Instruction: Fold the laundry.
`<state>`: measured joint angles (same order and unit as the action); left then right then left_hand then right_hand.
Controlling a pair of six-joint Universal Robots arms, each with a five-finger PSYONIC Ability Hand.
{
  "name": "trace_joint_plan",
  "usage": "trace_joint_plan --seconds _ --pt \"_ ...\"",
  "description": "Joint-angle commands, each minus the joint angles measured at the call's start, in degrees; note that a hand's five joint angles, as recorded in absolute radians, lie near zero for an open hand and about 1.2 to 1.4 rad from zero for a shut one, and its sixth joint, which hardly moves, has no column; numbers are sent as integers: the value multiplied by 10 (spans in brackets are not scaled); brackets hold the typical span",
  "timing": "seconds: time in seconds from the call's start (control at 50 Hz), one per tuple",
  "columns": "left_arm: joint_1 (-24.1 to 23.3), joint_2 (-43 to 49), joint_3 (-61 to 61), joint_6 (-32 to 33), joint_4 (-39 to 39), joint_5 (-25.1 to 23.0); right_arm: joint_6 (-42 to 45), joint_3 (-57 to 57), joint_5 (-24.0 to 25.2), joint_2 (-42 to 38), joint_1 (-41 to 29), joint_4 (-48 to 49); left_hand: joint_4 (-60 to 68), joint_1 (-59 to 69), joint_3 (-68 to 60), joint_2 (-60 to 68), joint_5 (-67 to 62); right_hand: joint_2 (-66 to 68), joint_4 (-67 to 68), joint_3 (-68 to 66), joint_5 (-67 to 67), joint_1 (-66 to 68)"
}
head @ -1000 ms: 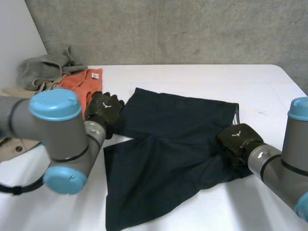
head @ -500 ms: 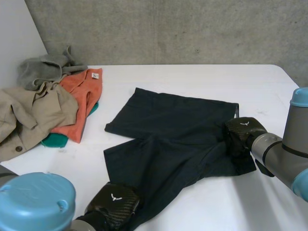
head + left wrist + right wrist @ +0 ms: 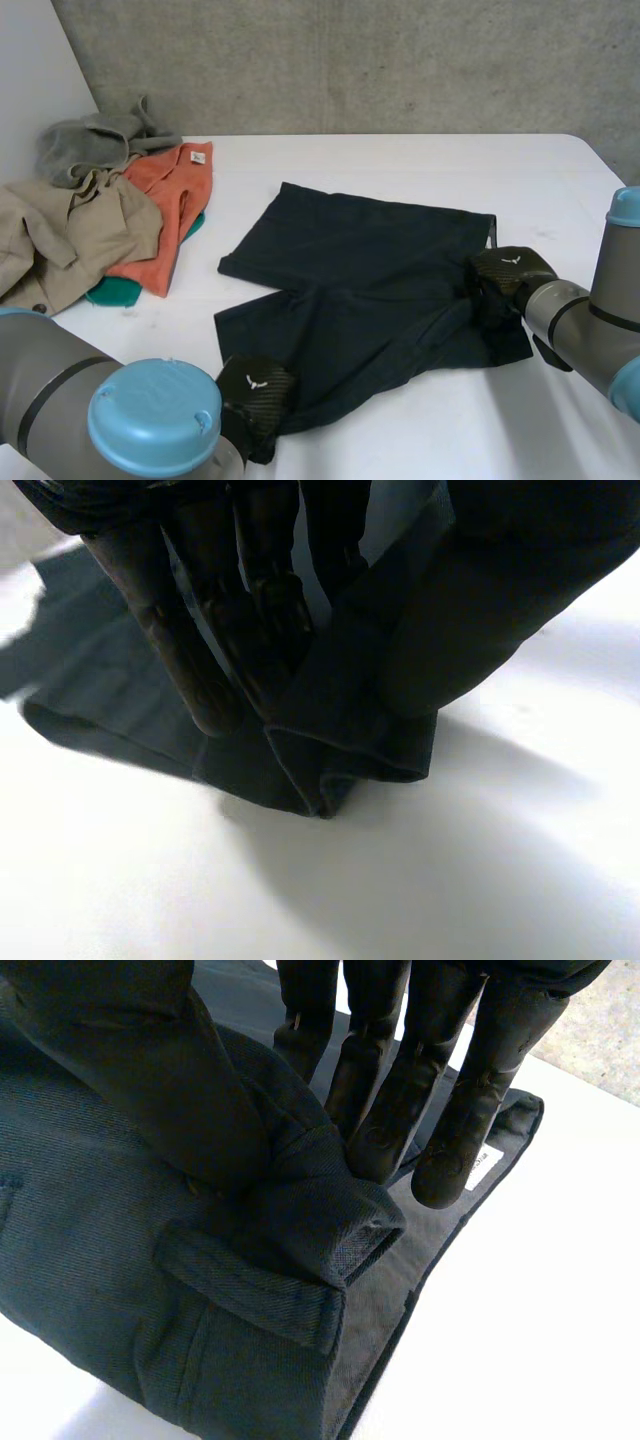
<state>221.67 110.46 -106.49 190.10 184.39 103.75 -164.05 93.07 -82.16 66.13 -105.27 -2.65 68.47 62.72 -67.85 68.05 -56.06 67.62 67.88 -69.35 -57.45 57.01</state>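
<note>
Left robot hand pulled hem inward, pinching one dark shorts, right robot hand pinching waistband

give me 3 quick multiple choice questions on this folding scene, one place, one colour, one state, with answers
1. Where is the clothes pile relative to the dark shorts?
A) on the robot's left
B) on the robot's right
C) on top of them

2. What colour is the pile's garment nearest the shorts?
A) white
B) orange
C) purple

3. What is the right hand doing?
A) hovering open
B) pinching the shorts' waistband
C) holding a hanger

Answers: 1 A, the pile lies on the left arm's side. 2 B, the orange garment faces the shorts. 3 B, thumb and fingers clamp a waistband fold.
</note>
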Motion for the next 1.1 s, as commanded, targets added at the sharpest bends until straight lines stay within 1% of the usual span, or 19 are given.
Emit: trace_joint_plan --seconds 0.02,0.1,0.12,0.14,0.2,0.24,0.3,0.4,0.5,0.68,0.8,0.84,0.86,0.9,0.92,0.94,0.96,1.0,1.1 --pt "-3 -24 8 71 8 22 40 13 2 7 2 -28 115 173 -122 119 -139 124 121 -106 -126 230" --pt "-3 -51 14 131 -68 17 186 44 6 37 4 -113 115 173 -122 119 -139 124 121 -106 -126 230" --pt "-4 -53 14 141 -93 13 259 62 12 54 6 -152 115 173 -122 119 -139 124 121 -106 -126 230" --pt "-5 -55 15 156 -146 0 291 70 14 61 9 -169 115 173 -122 119 -139 124 121 -106 -126 230" --pt "-5 -55 25 166 -210 -23 397 94 12 71 27 -222 115 173 -122 119 -139 124 121 -106 -126 230" --pt "0 -56 48 170 -243 -41 415 93 15 72 31 -224 115 173 -122 119 -139 124 121 -106 -126 230" --pt "11 -42 101 171 -217 -44 402 64 13 73 31 -192 115 173 -122 119 -139 124 121 -106 -126 230" --pt "59 21 201 194 -125 -43 307 -10 10 45 24 -119 115 173 -122 119 -139 124 121 -106 -126 230" --pt "87 126 331 264 -10 -45 255 -81 1 -6 9 -72 115 173 -122 119 -139 124 121 -106 -126 230" --pt "125 307 539 383 152 -51 263 -200 -68 -119 -25 116 115 173 -122 119 -139 124 121 -106 -126 230" --pt "144 424 679 403 187 -74 305 -282 -54 -235 -27 245 115 173 -122 119 -139 124 121 -106 -126 230" --pt "149 448 704 404 192 -81 316 -306 -44 -266 -27 267 115 173 -122 119 -139 -135 -138 153 133 -29" --pt "151 458 715 404 193 -83 326 -329 -46 -293 -27 285 115 173 -122 119 -139 -338 -340 355 336 -232" --pt "152 485 752 404 197 -81 327 -355 -49 -315 -26 294 -509 -452 503 -505 485 -572 -575 590 571 -466" --pt "152 491 761 404 200 -80 327 -366 -53 -323 -26 295 -585 -527 578 -581 561 -576 -579 594 574 -470" --pt "152 494 766 404 203 -80 321 -380 -62 -330 -26 293 -520 -462 514 -516 496 -576 -579 594 574 -470" --pt "151 493 765 397 206 -79 319 -382 -63 -328 -26 292 -585 -527 578 -581 561 -576 -579 594 574 -470" --pt "148 483 753 394 207 -79 308 -378 -70 -319 -26 291 -584 -527 578 -580 560 -576 -579 594 574 -470" --pt "138 379 643 353 210 -78 229 -299 -62 -201 -17 228 -585 -527 578 -581 561 -576 -579 594 574 -470"
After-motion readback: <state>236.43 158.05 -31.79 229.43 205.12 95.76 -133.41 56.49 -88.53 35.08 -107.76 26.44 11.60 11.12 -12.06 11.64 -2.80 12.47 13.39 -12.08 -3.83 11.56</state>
